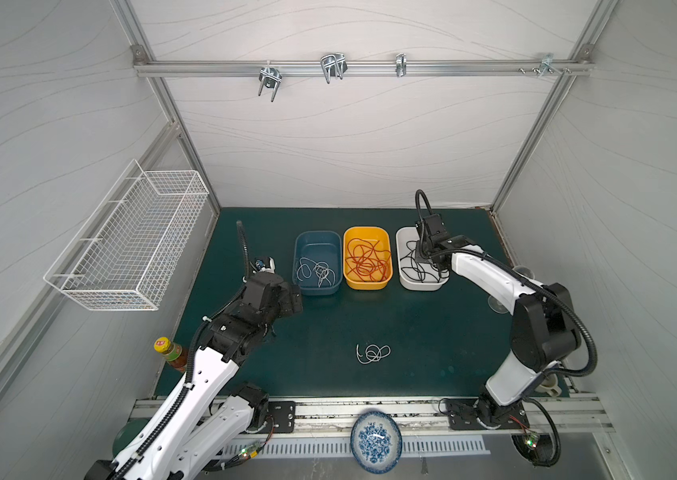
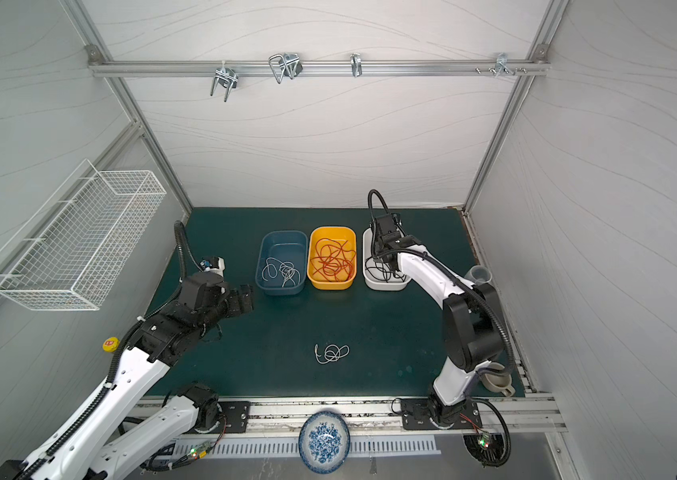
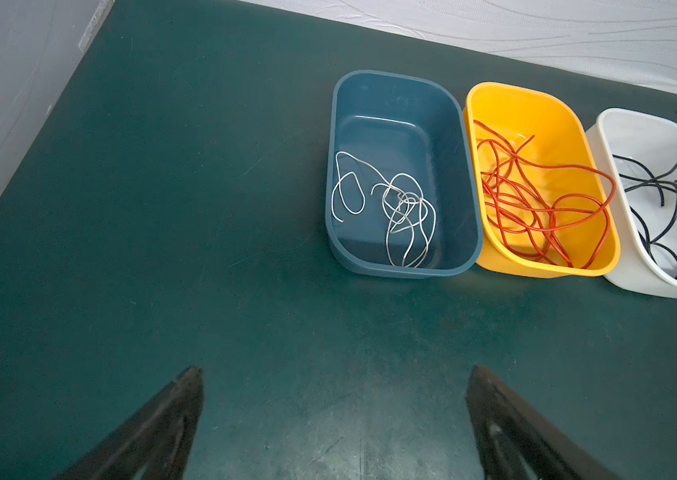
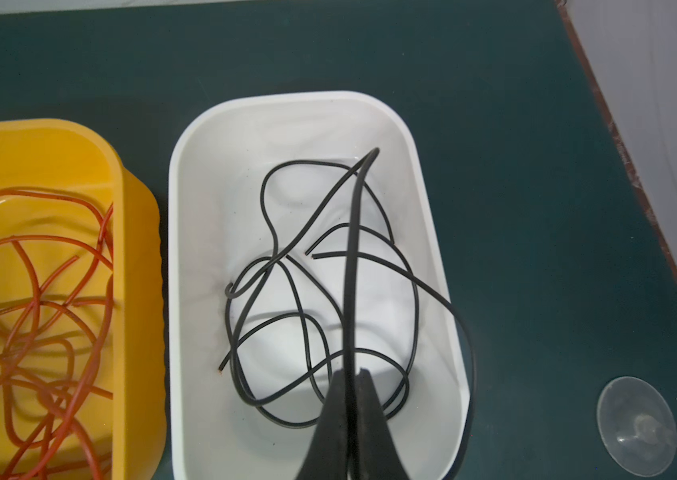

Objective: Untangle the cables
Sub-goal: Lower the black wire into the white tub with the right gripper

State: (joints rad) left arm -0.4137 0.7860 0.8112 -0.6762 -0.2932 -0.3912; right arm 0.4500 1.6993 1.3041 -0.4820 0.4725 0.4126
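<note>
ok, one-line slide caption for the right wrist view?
Right gripper shut on a black cable over the white bin; red cables lie in the yellow bin beside it.

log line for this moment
right hand: shut on thin black cable over white plastic bin | left hand: open, empty | loose thin white cable: on green mat

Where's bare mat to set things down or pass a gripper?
Free: the mat band between the bins and the loose white cable; the strip behind the bins; the mat left of the blue bin, by the open left gripper. Crowded: at the bins, right gripper shut on a black cable over the white bin.
</note>
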